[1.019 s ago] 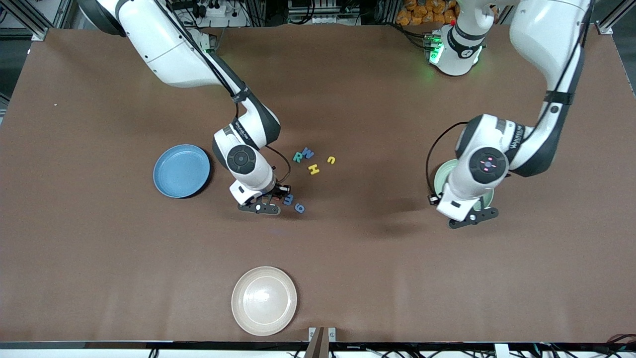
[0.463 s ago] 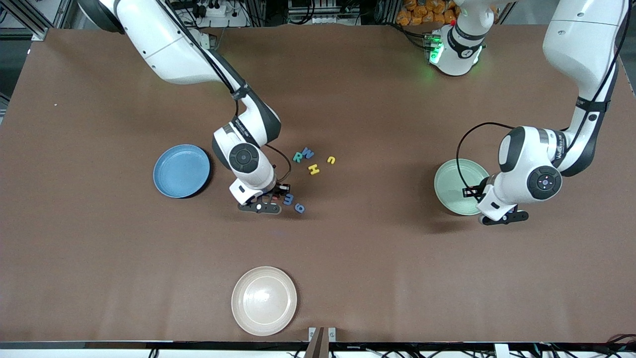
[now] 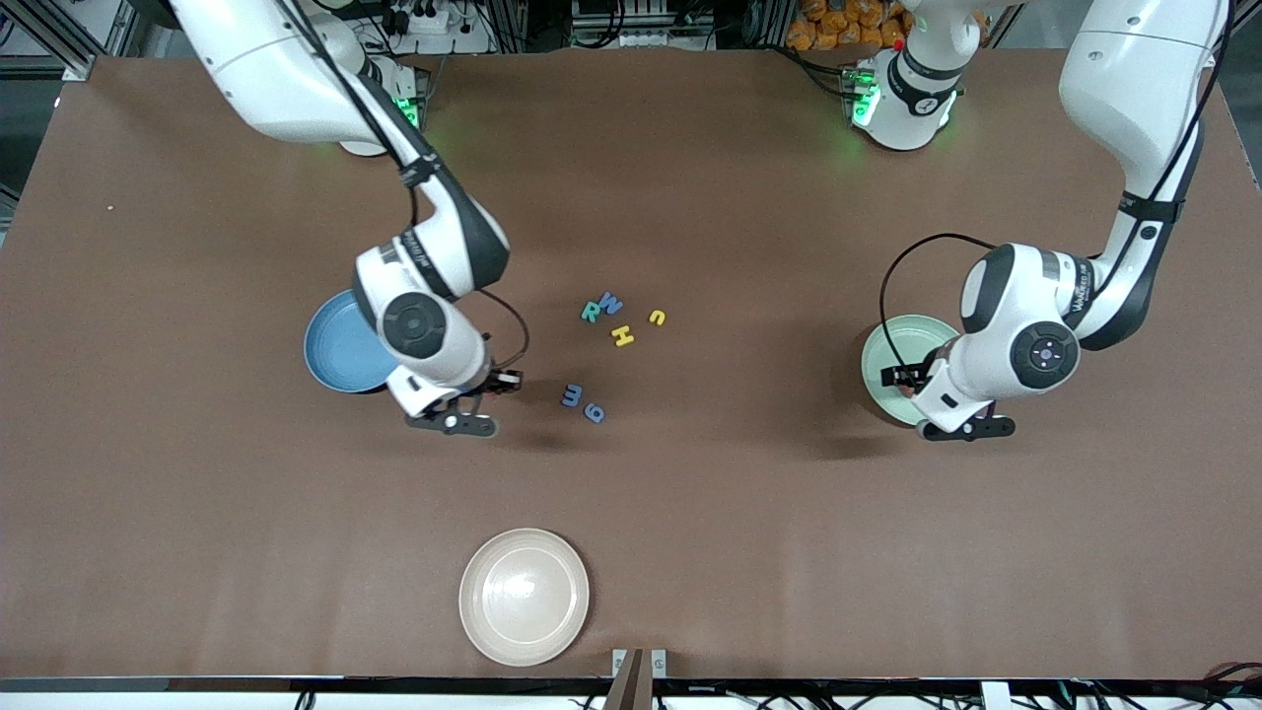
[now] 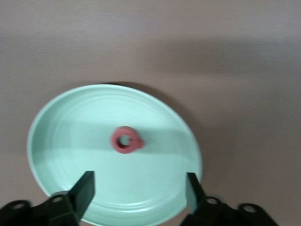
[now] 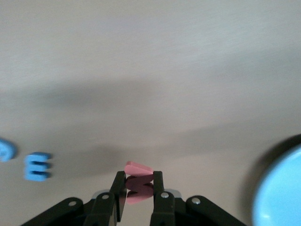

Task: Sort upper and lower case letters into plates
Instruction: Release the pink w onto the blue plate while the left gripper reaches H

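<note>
Brown table [image 3: 197, 513] in view, and the round pale mint green plate [image 4: 155, 197] is our landmark, with a red-pink ring-shaped letter [image 4: 126, 140] lying in it. Left gripper [image 4: 140, 193] hangs over that plate, jaws spread wide, holding nothing. Toward the right arm's end from it, the right gripper [image 5: 139, 188] pinches a pink flat letter [image 5: 138, 168] beside the round light blue plate [image 3: 340, 357].

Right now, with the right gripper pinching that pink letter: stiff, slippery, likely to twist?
The pink letter looks stiff: it keeps its flat shape between the shut fingers of the right gripper. Probably light, being tiny against the blue plate. The pinch is narrow and partly on its edge, so it could pivot or slip.
</note>
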`<move>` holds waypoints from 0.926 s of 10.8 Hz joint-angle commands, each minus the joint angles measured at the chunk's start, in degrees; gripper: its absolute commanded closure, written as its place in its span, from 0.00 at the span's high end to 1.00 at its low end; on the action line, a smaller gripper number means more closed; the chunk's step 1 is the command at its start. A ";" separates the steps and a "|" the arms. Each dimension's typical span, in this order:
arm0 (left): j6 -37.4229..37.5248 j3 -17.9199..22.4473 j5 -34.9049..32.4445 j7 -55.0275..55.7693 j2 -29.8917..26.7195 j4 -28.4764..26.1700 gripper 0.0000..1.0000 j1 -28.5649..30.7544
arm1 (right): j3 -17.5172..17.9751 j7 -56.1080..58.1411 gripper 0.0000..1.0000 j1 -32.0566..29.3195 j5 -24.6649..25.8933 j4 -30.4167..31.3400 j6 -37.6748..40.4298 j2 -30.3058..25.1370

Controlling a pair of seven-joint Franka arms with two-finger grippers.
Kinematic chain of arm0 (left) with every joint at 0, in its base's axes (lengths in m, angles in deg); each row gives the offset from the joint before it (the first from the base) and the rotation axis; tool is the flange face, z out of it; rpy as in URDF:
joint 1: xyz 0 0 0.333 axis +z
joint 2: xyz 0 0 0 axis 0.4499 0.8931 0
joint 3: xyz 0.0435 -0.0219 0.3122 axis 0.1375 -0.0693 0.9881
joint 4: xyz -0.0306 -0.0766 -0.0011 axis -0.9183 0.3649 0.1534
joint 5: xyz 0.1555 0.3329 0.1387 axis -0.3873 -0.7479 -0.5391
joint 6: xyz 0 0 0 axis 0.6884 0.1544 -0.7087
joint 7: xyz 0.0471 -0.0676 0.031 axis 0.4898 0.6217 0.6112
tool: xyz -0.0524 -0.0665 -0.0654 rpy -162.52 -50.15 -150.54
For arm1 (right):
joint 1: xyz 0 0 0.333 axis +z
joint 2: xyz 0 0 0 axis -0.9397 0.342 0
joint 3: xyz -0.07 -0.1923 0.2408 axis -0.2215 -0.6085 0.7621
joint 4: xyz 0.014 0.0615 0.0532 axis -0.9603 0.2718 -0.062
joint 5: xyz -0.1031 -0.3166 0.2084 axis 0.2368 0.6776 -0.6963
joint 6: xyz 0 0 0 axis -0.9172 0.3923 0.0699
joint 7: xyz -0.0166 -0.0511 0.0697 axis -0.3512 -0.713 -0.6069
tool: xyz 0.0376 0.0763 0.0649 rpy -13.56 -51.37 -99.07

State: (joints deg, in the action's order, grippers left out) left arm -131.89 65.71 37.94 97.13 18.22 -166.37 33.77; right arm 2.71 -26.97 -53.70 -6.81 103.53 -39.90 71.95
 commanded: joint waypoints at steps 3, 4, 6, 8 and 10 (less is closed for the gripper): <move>2.05 -10.33 0.34 12.67 -1.68 2.47 1.00 -2.87 | 0.67 16.15 0.00 -11.89 -0.22 13.41 3.61 -10.66; 2.15 -10.25 0.34 15.73 -1.33 3.87 1.00 -6.46 | 0.32 18.71 0.00 -13.74 -0.22 16.76 3.35 -12.60; 2.24 -9.98 -2.19 25.04 0.16 8.61 1.00 -13.59 | 0.14 22.41 0.00 -16.99 -0.22 21.16 2.04 -14.02; 2.24 -9.98 -2.73 31.37 3.66 14.32 1.00 -19.92 | 0.06 23.13 0.00 -18.15 -0.22 26.26 -3.48 -14.11; 2.24 -6.76 -5.52 38.23 8.23 20.46 1.00 -28.86 | 0.06 22.17 0.33 -18.24 -0.22 27.60 -5.89 -13.50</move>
State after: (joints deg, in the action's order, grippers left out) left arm -131.25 55.84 35.93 130.48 20.97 -153.12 11.18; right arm 2.16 -4.47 -71.30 -6.93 128.69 -44.38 60.09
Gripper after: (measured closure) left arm 0.000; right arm 0.722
